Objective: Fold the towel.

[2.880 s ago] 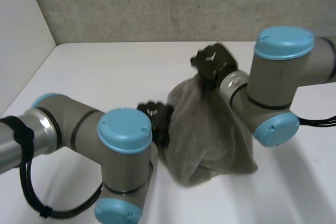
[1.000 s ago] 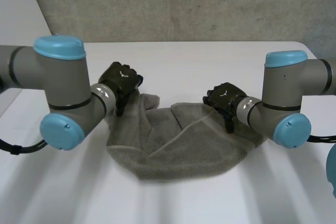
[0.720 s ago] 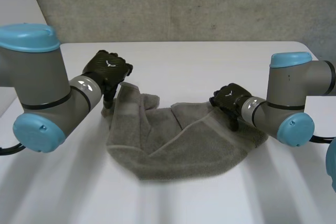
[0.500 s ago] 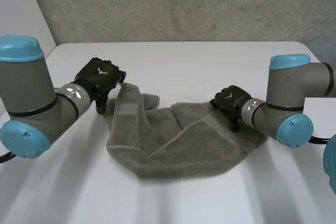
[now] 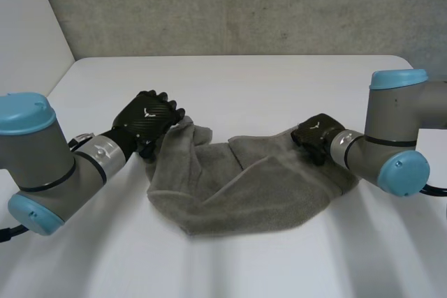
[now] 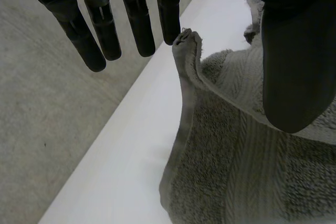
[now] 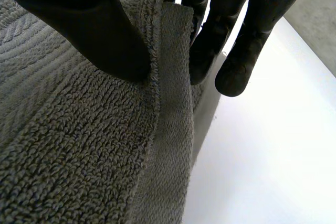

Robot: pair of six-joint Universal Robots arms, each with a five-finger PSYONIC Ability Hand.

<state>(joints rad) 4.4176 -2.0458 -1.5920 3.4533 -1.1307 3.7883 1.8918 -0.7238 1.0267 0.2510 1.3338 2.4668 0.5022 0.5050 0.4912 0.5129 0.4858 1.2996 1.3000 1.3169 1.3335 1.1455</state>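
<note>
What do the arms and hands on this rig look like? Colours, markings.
Grey cylinders with round light-blue caps at the joints: left arm, right arm. Black, each with a small white mark on its back: left hand, right hand. Slim fingers with rounded tips; broader thumb.

A matt white bench (image 5: 244, 82) spreads across the foreground; behind its far edge rises a rough grey concrete wall (image 5: 230, 5), speckled and pitted; a plain white panel (image 5: 28, 26) closes off the left side; the light is soft and even, casting faint shadows.
</note>
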